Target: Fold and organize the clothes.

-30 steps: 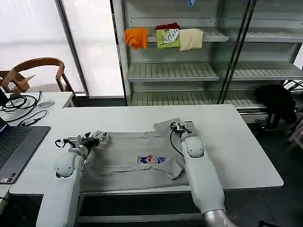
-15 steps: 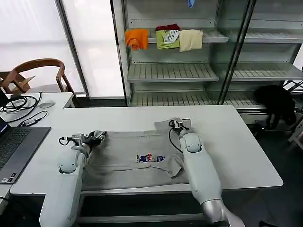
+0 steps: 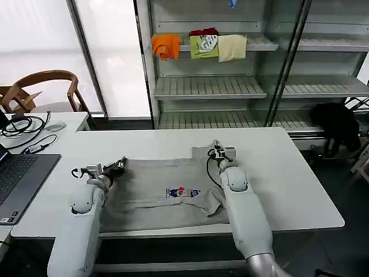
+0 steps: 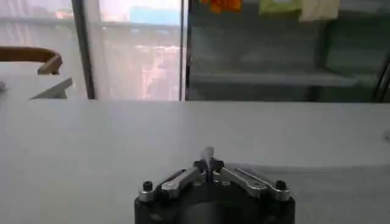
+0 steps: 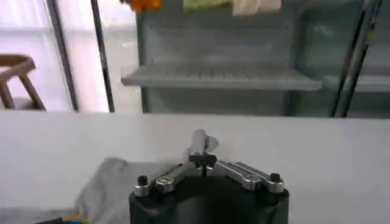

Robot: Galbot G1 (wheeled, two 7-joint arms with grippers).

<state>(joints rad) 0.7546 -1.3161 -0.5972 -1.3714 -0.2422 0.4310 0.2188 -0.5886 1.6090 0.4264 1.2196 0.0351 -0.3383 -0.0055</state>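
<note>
- Shirt [image 3: 164, 193]: a light grey T-shirt with a small multicolour chest print [image 3: 181, 192] lies spread across the white table [image 3: 288, 173], its body between the two sets of fingers and its hem toward the left.
- Left gripper [image 3: 119, 165]: its fingers are pinched together on a thin fold of grey cloth at the far corner of the shirt's hem; the left wrist view shows a sliver of fabric standing up between the closed tips [image 4: 208, 159].
- Right gripper [image 3: 217, 151]: closed likewise on the far right corner of the shirt, a tuft of cloth poking up from the tips [image 5: 199, 146], the rest trailing back beneath the fingers.
- Progress: I judge this early, with both far corners gripped and the near side already folded in; the lower part near the print looks rumpled.
- Left to do: the remaining folds, then putting the shirt away, perhaps on the shelves [image 3: 210, 86] beyond the fingertips.
</note>
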